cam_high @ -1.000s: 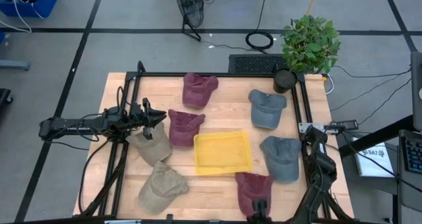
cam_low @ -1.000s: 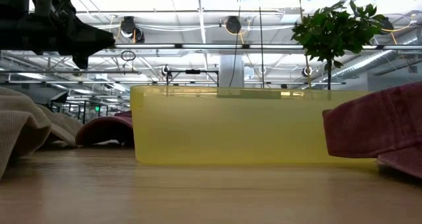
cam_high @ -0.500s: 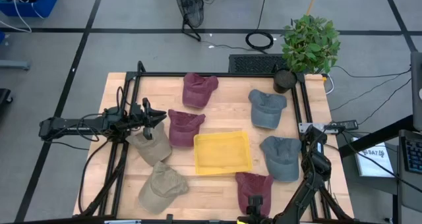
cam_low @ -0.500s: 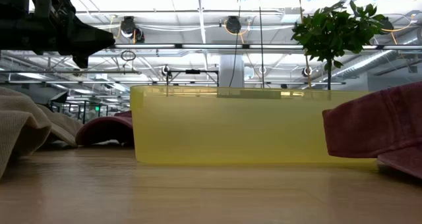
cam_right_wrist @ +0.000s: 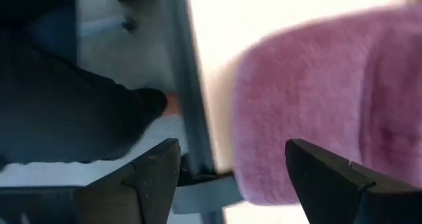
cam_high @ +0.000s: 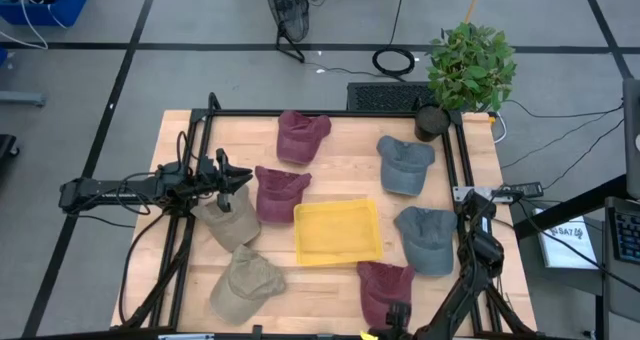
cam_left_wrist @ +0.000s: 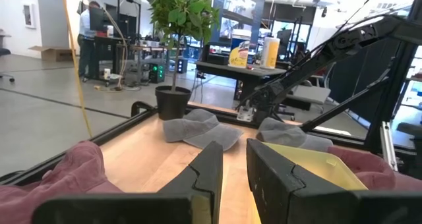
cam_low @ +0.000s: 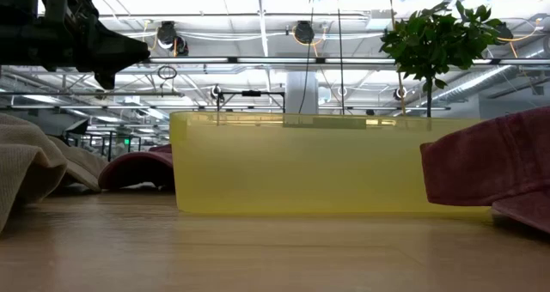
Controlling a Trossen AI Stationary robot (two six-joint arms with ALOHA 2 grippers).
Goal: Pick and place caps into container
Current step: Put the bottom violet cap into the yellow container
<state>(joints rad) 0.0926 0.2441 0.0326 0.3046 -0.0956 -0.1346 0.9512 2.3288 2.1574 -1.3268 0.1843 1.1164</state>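
Observation:
The yellow container sits mid-table, with caps lying around it on their crowns and brims. Three are maroon, two grey-blue and two khaki. My right gripper hangs open, pointing down, over the near end of the front maroon cap. In its wrist view the fingers stand apart above the cap's edge and touch nothing. My left gripper waits level above a khaki cap at the left, its fingers almost together with nothing between them.
A potted plant stands at the table's far right corner. A black frame rail runs along the table's edge right beside the front maroon cap. In the low view, the container's wall stands between a khaki cap and a maroon cap.
My right arm has shifted slightly sideways over the table's near edge. Its gripper has sunk a little toward the front maroon cap and rolled about its own axis. The caps, the container and my left arm have kept still.

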